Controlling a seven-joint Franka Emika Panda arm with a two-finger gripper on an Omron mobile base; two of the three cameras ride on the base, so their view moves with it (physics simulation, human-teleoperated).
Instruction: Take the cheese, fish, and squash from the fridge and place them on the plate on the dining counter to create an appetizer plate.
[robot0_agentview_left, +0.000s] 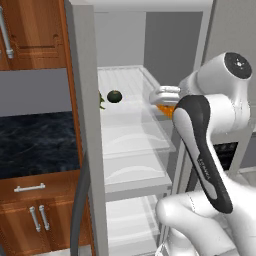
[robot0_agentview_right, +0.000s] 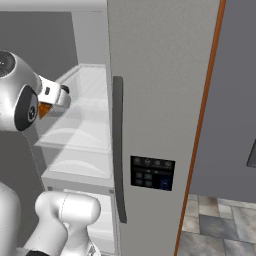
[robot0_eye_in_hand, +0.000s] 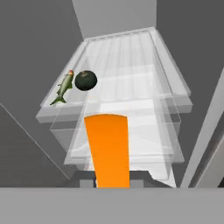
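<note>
While the hand (robot0_eye_in_hand: 113, 183) grips the cheese (robot0_eye_in_hand: 108, 148), the fridge (robot0_agentview_left: 131, 150) shows no readable writing.

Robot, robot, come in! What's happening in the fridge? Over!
Tool shut on orange wedge cheese. Slim green fish and round dark squash wait on shelf. Nothing blocking.

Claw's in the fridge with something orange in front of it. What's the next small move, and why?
Probably draw the claw straight back out of the fridge. The orange cheese appears held at the claw, above the clear shelves, while the fish and squash sit on the upper shelf, so the cheese looks ready to travel first.
</note>
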